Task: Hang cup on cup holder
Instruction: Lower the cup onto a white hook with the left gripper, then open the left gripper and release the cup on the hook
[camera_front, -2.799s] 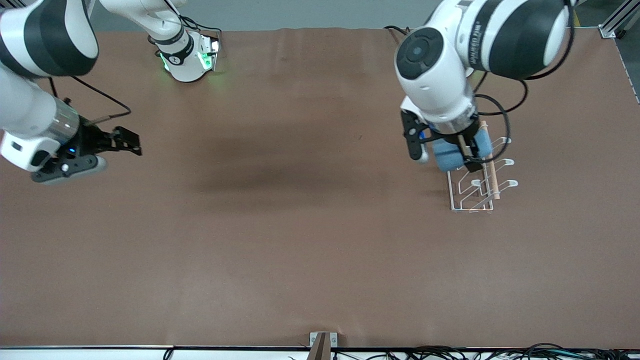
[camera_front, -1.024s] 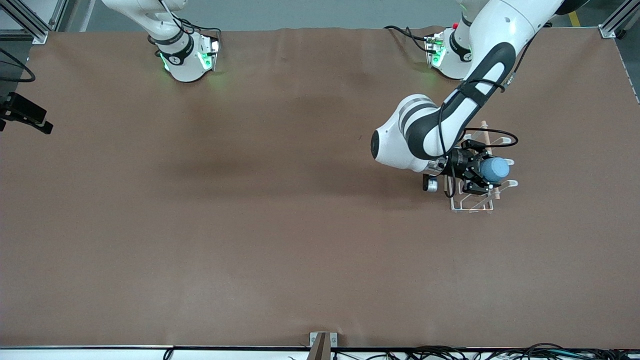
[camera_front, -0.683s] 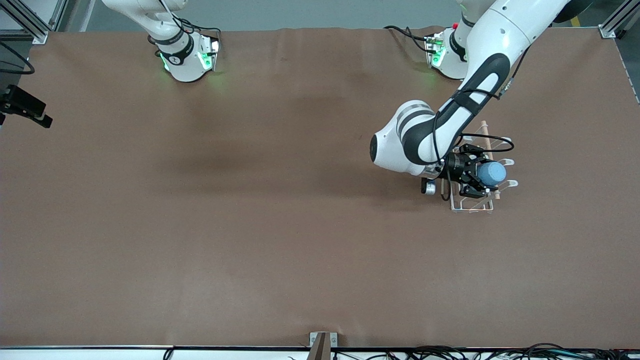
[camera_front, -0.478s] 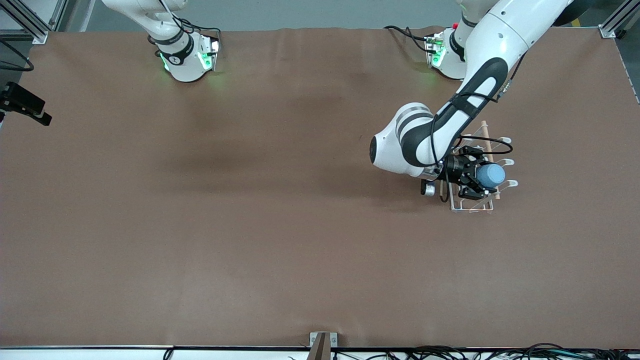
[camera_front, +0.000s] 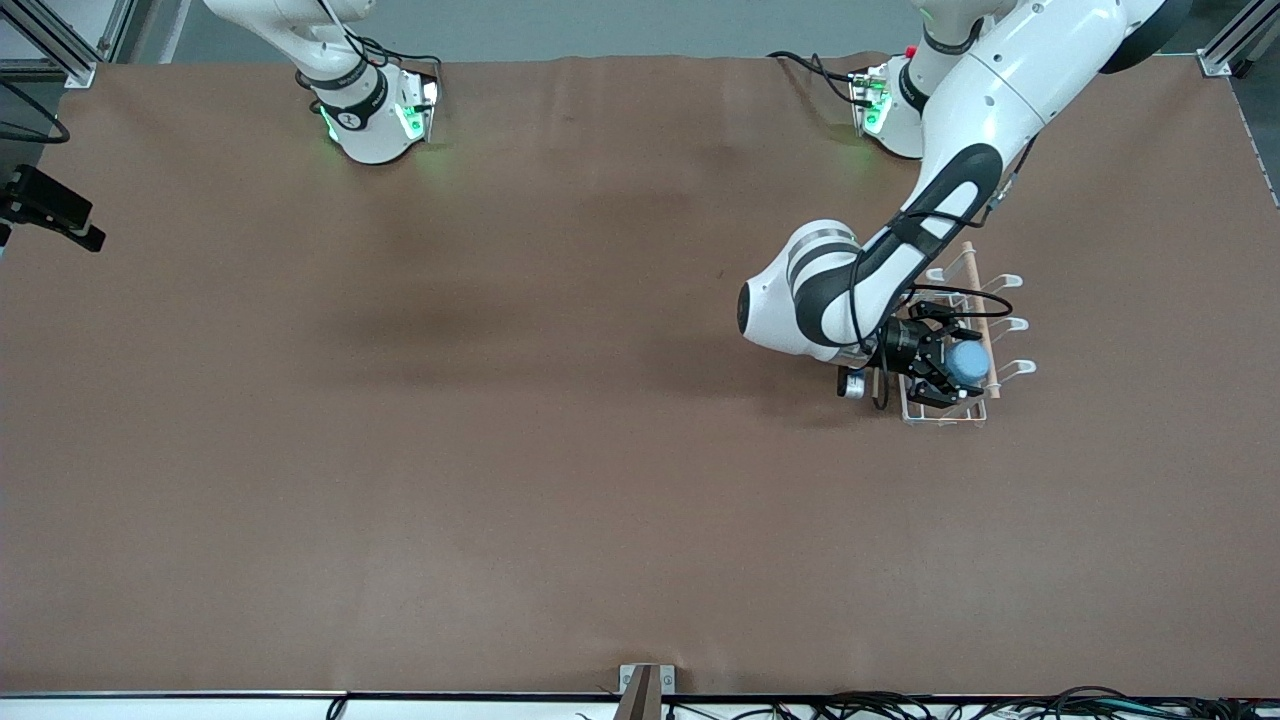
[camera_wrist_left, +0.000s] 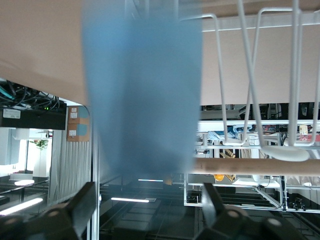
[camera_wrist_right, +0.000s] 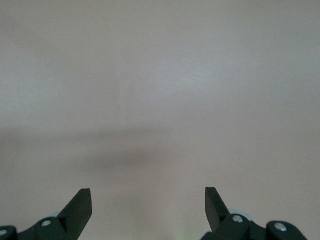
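Note:
The light-blue cup (camera_front: 968, 362) stands upside down, base up, on the white wire cup holder (camera_front: 1003, 324), at the end of the rack nearer to the front camera. My left gripper (camera_front: 950, 360) lies level at the rack with a finger on each side of the cup. In the left wrist view the cup (camera_wrist_left: 142, 90) fills the middle. The fingertips (camera_wrist_left: 86, 200) stand wide, apart from its sides, at my left gripper (camera_wrist_left: 148, 192). White prongs (camera_wrist_left: 250, 90) and the wooden rod (camera_wrist_left: 260, 166) show beside the cup. My right gripper (camera_wrist_right: 148, 192) is open and empty and waits at the right arm's end (camera_front: 60, 215).
The brown table cover (camera_front: 560, 450) is bare apart from the rack. The two arm bases (camera_front: 375, 120) stand along the table's edge farthest from the front camera. Cables lie along the edge nearest to it (camera_front: 1000, 705).
My left gripper turned level and came down with the cup onto the rack, shifting toward the front camera. My right arm drew back to the table's end.

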